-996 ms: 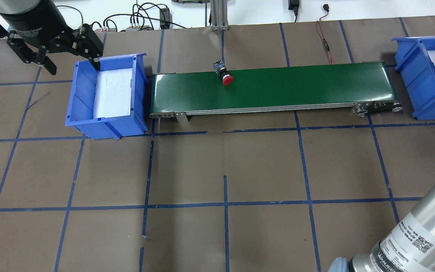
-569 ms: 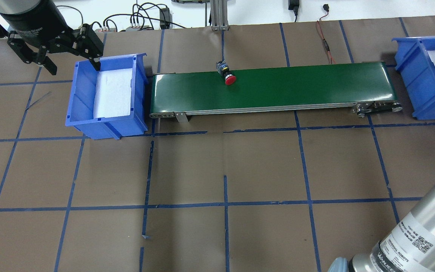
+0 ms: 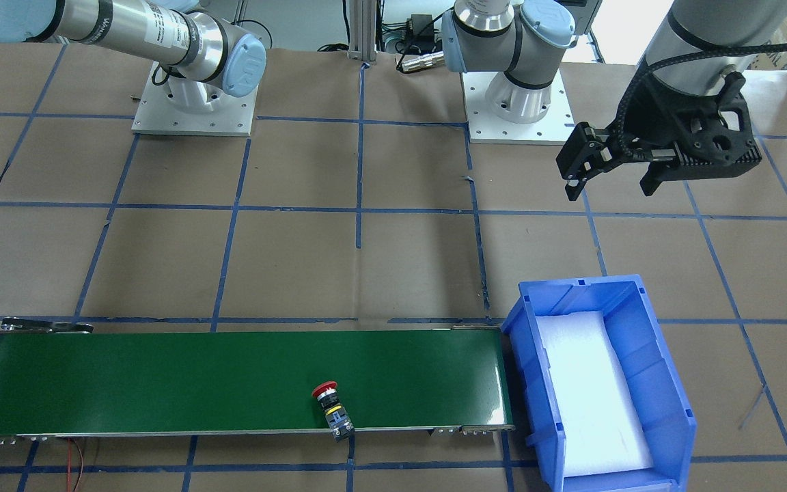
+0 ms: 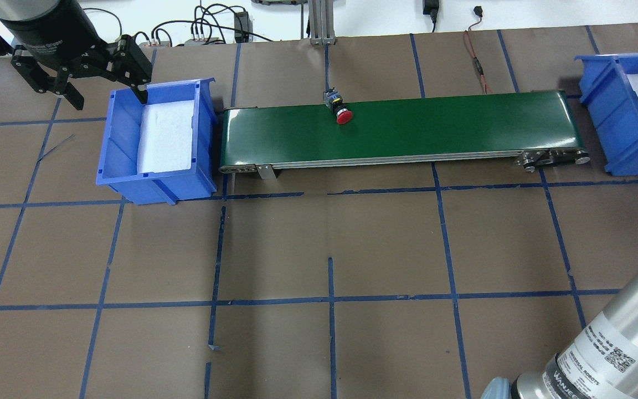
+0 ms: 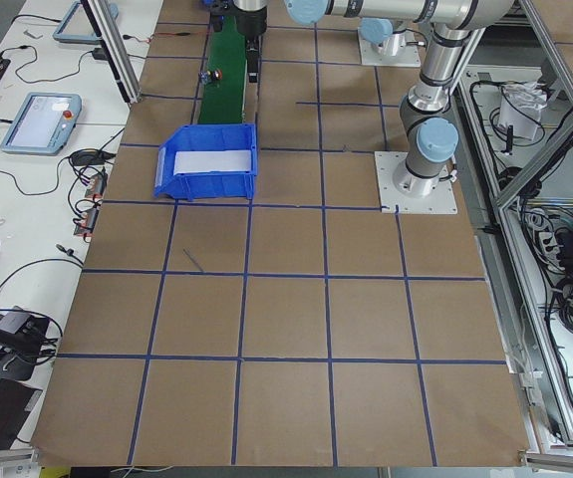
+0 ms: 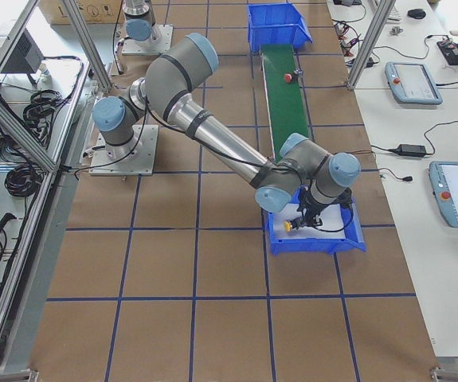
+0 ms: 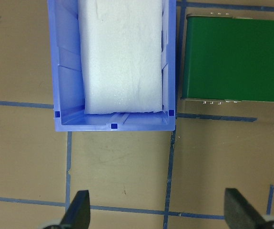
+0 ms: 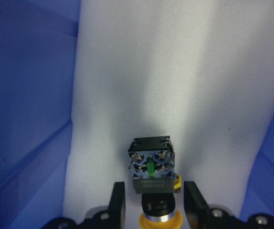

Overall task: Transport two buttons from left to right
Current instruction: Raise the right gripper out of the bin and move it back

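Note:
The red button (image 4: 342, 113) lies on its side at the far edge of the green conveyor belt (image 4: 435, 124), left of its middle; it also shows in the front view (image 3: 328, 402). The yellow button (image 8: 151, 171) lies on white foam in the right blue bin (image 4: 607, 100). My right gripper (image 8: 153, 205) is open, with a finger on each side of the yellow button and small gaps between. My left gripper (image 4: 106, 94) is open and empty above the near edge of the left blue bin (image 4: 125, 138), which holds only foam.
Cables (image 4: 477, 61) lie behind the belt at the table's far edge. My right arm's upper link (image 4: 601, 343) crosses the near right corner. Brown paper with a blue tape grid (image 4: 330, 299) covers the table.
The red button has travelled rightward along the belt. My right gripper has shifted slightly in the right bin, uncovering the yellow cap. The left gripper has hardly moved.

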Motion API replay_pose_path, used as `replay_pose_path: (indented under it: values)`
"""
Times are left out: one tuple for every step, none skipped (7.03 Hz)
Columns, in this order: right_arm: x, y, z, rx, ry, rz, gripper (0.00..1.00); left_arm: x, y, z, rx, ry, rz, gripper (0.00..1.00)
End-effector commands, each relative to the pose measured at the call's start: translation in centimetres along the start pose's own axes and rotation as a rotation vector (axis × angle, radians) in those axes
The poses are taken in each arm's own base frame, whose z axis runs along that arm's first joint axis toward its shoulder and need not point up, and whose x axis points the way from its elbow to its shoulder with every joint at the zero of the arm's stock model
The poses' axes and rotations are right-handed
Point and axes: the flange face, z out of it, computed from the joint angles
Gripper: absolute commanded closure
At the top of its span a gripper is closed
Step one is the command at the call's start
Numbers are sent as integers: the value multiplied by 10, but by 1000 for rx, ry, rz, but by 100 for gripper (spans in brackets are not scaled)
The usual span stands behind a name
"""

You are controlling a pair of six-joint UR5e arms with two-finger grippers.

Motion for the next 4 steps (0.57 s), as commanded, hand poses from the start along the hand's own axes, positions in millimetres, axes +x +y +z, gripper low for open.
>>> replay_pose_path:
  values:
    - [-15,6,-56,80,26,-16,44,0,0,1,-1,0,0,0]
    - [-27,12,-85,110,47,-27,40,0,0,1,-1,0,0,0]
    - [-36,12,-100,130,54,-37,38,0,0,1,-1,2,0,0]
    - [-61,-2,-111,172,34,-72,31,0,-1,0,1,0,0,0]
